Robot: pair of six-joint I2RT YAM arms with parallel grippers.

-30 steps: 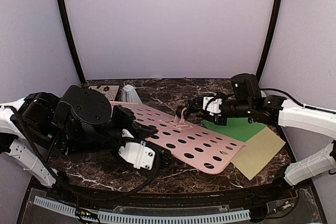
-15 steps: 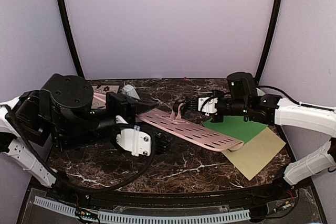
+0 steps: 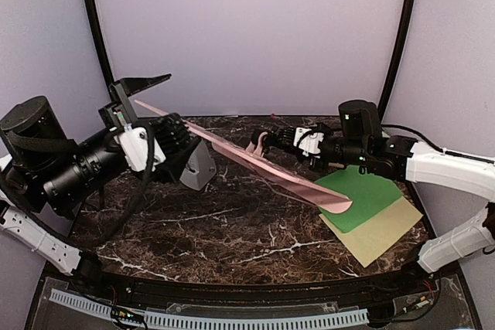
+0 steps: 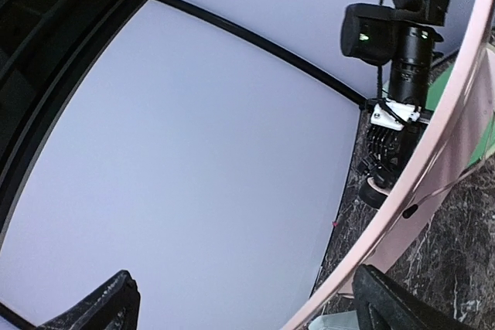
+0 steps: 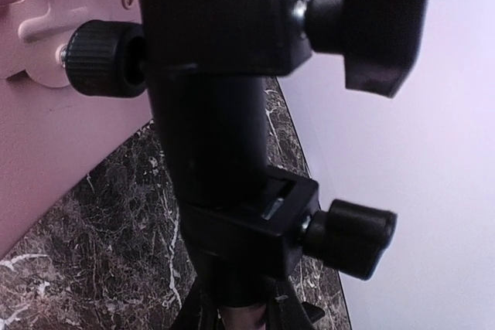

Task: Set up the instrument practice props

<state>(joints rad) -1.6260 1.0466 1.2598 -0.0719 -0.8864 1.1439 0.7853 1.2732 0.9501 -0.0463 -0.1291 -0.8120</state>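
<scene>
Music stand (image 3: 255,164) comes first: its pink desk shows almost edge-on in the top view, as a long thin slab slanting across the middle of the marble table (image 3: 232,222). The desk's left end is high in the air. Its right end is low over the corner of the green page (image 3: 367,195), and I cannot tell whether it touches. In the right wrist view a black post with screw knobs is fixed to the pink back of the desk.

The left arm is reared up and angled back. The left gripper (image 4: 244,280) has its fingers spread wide, and the desk's edge runs along one of them without being pinched. The right arm reaches in low from the right, stretched nearly level. The right gripper (image 3: 265,141) is at the small pink bracket midway along the desk. The post fills its wrist view, but its fingers are clamped on the stand.

By count there is one stand and two pages. The green page lies on top of the pale-yellow page (image 3: 383,233), and both are flat at the right of the table. There is also one grey-white pyramid, seemingly the metronome (image 3: 199,166), standing under the raised end of the desk, just beside the left gripper.
</scene>
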